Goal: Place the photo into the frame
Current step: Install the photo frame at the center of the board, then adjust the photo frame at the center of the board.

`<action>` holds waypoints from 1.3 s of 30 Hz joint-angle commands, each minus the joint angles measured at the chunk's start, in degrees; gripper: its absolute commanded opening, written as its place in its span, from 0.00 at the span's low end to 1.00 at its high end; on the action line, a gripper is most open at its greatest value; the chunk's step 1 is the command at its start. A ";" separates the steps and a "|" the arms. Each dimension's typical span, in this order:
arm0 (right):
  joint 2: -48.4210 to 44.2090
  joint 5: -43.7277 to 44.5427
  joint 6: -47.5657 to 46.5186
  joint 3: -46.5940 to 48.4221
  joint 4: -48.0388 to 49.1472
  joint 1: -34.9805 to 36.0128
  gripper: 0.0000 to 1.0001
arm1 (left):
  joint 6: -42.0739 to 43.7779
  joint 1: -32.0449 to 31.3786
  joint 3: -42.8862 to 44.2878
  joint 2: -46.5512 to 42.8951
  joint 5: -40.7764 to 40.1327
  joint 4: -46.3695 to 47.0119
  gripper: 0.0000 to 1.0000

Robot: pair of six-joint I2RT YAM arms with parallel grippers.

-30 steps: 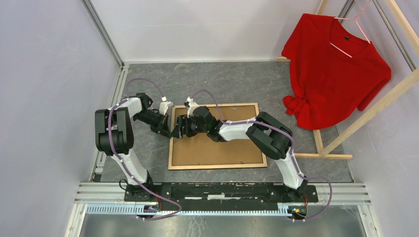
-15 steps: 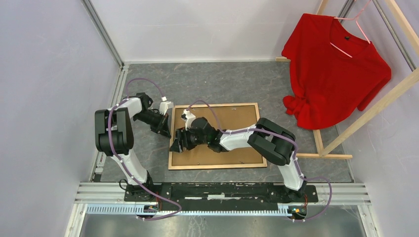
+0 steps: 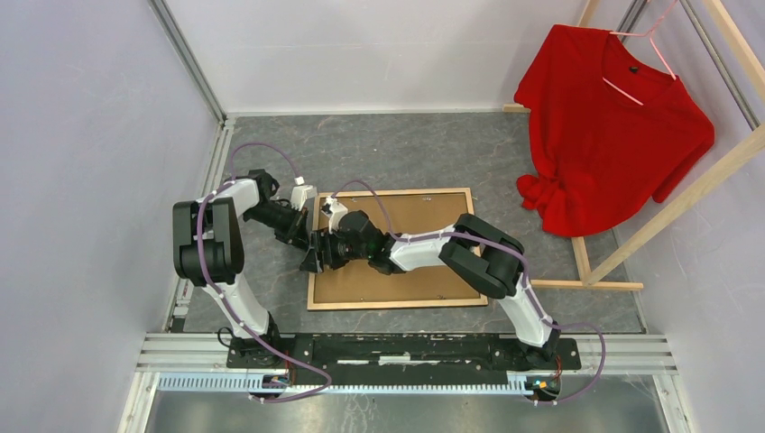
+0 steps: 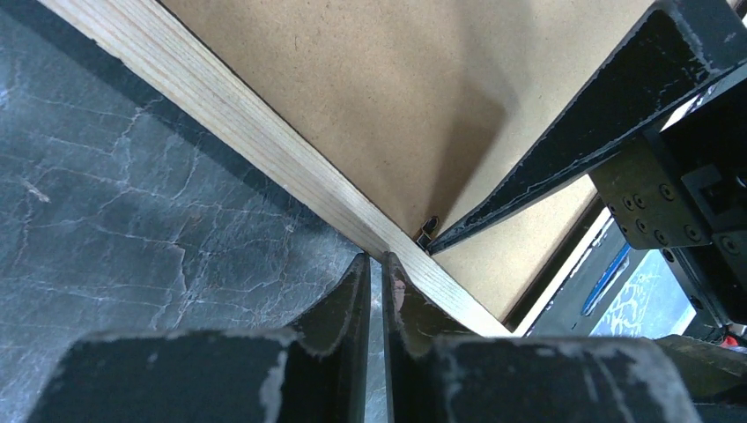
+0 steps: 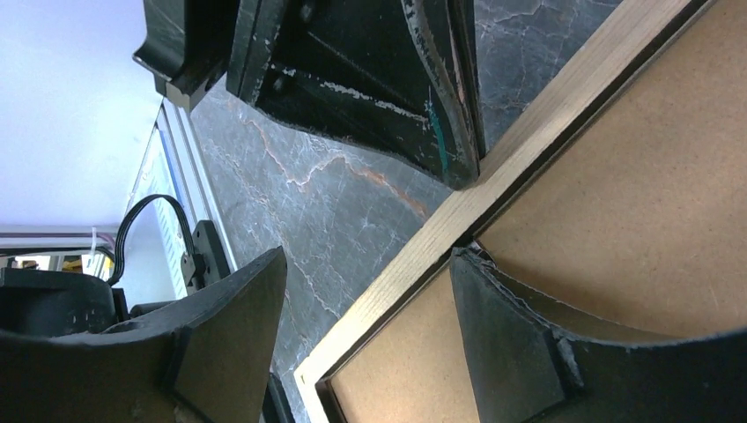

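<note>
The frame (image 3: 397, 303) lies back side up on the grey table, its light wood rails around the brown backing board (image 3: 410, 284). The photo is hidden. My left gripper (image 3: 308, 236) is shut and empty, its tips (image 4: 376, 262) touching the outer edge of the left rail (image 4: 264, 145). My right gripper (image 3: 314, 260) is open and straddles that rail (image 5: 493, 189): one finger (image 5: 502, 335) rests on the board (image 5: 634, 220) by the rail's inner edge, the other (image 5: 238, 326) hangs over the table. In the left wrist view that inner finger (image 4: 564, 150) ends at a small metal tab (image 4: 429, 231).
A red shirt (image 3: 613, 117) hangs on a wooden rack (image 3: 668, 207) at the right. Walls stand close at the left and back, and an aluminium rail (image 3: 212, 171) runs along the table's left edge. The arm bases sit on the near rail (image 3: 397, 347).
My right gripper has slid toward the near side and slightly left along the frame's left rail. The left gripper has stayed at the rail.
</note>
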 commanded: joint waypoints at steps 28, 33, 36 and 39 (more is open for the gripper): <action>-41.48 21.02 -8.11 -24.32 -23.03 -33.78 0.98 | 13.66 -4.16 -13.15 -15.57 -14.83 4.78 0.31; -44.49 23.16 -8.98 -32.12 -20.32 -44.35 0.98 | 13.41 -10.00 -17.40 -18.76 -15.76 6.39 0.31; -39.84 18.36 -9.54 -30.64 -19.41 -45.90 0.98 | 13.29 -12.37 -18.48 -19.65 -15.48 6.71 0.31; -34.09 15.22 -9.00 -27.52 -19.17 -46.14 0.98 | 13.25 -14.75 -19.15 -20.32 -15.25 6.72 0.31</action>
